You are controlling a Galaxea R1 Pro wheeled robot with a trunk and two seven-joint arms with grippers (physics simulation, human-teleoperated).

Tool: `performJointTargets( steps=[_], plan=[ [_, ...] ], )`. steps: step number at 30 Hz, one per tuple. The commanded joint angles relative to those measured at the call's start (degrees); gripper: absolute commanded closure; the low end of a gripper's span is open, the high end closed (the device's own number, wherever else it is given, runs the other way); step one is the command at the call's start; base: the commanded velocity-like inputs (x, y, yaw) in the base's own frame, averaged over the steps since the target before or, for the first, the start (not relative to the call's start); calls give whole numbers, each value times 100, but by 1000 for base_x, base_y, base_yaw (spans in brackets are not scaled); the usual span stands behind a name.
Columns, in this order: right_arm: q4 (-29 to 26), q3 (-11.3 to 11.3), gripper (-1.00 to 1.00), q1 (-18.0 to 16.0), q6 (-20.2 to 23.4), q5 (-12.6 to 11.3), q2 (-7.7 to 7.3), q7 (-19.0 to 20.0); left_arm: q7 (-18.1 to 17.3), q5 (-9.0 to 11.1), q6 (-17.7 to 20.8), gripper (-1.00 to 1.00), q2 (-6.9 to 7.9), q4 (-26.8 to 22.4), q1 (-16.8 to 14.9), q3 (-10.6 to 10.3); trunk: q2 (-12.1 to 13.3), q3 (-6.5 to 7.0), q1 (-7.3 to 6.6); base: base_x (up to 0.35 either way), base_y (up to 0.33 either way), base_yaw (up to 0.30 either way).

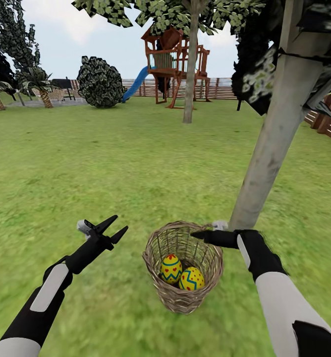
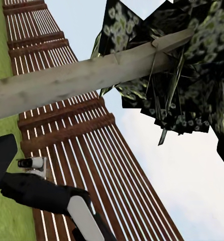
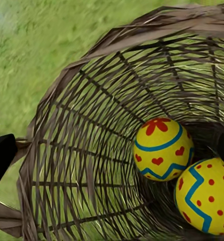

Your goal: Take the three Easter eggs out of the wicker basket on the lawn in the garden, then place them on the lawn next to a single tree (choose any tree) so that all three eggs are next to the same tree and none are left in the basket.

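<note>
The wicker basket (image 1: 154,270) stands on the lawn (image 1: 111,163) just left of the foot of a tree (image 1: 267,153) with a pale-grey trunk. Two yellow Easter eggs lie inside it: one with hearts and blue zigzags (image 1: 171,268) (image 3: 161,148), one with red dots (image 1: 191,278) (image 3: 205,196). A third egg is hidden or out of view. My right gripper (image 1: 195,233) hovers at the basket's far rim, open, looking into the basket with nothing held. My left gripper (image 1: 121,223) is open and empty over the grass, left of the basket.
The leaning trunk (image 2: 82,78) and dark foliage hang close over my right arm. A slatted wooden fence (image 1: 329,119) runs at the right. Far back are a thin-trunked tree (image 1: 189,84), a play tower with blue slide (image 1: 175,59) and a round bush (image 1: 100,82).
</note>
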State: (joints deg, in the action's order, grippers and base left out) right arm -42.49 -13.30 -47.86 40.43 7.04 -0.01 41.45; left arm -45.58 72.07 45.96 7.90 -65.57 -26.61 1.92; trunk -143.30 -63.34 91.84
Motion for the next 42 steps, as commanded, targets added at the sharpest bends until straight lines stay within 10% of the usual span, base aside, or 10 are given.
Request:
performJointTargets(
  steps=[1,11,37,39,42],
  plan=[
    [-5,53,-100,-4,19,97,66,-149,-4,17,32,-100,1,1,-3,2,-2,-5,-1,0,0,0],
    [-289,1328,-100,-4,1238,223,283,-1071,7,-8,27,-100,1,1,-3,3,-2,-5,-1,0,0,0],
    [-396,1360,-100,-4,1284,212,267,-1690,49,-29,12,-100,-8,16,-3,1,-2,39,-1,71,47,-52],
    [-393,1542,-100,-4,1283,211,246,-1686,55,-29,10,-100,-8,18,-3,2,-2,39,-1,0,0,0],
    [-413,2583,-100,-4,1275,197,232,-1665,46,-29,11,-100,-8,130,-3,6,-2,39,-1,0,0,0]
  ],
)
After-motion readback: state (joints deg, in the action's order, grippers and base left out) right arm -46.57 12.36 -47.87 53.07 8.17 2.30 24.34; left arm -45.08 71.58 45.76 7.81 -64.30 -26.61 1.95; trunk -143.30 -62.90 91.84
